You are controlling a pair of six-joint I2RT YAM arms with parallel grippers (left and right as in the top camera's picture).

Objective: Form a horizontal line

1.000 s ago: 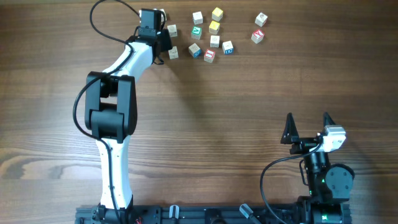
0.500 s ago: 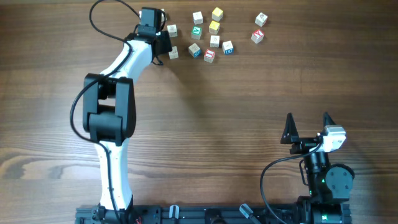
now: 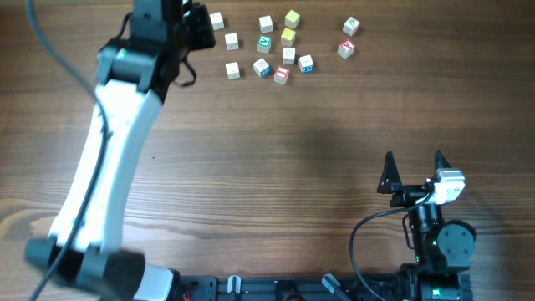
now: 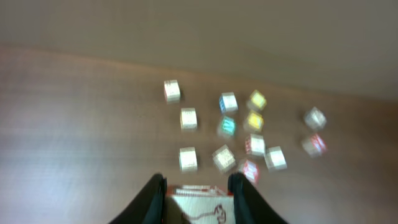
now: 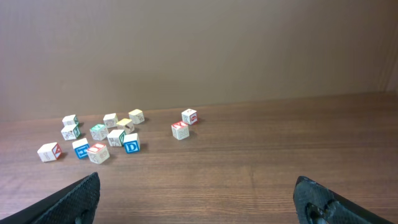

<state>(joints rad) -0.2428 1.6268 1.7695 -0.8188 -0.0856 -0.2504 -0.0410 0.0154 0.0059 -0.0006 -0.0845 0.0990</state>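
Observation:
My left gripper [image 4: 197, 182] is shut on a pale cube [image 4: 199, 202] with a red edge and a dark printed mark, held above the table. In the overhead view the left gripper [image 3: 191, 23] hangs high at the back left, and the held cube is hidden there. Several loose cubes [image 3: 281, 73] lie scattered at the back of the table, ahead of the left gripper, with the nearest cube [image 4: 188, 158] just beyond its fingertips. No horizontal line shows among them. My right gripper [image 3: 414, 160] stands open near the front right, with nothing between its fingers [image 5: 74, 198].
Two cubes [image 3: 346, 48] lie apart to the right of the main cluster. Bare wood table [image 3: 284, 167] stretches between the cubes and the right gripper. The raised left arm [image 3: 109, 142] covers the left side of the overhead view.
The left arm has risen from the table and swung left, toward the camera, with a cube in its fingers. The right arm has not moved.

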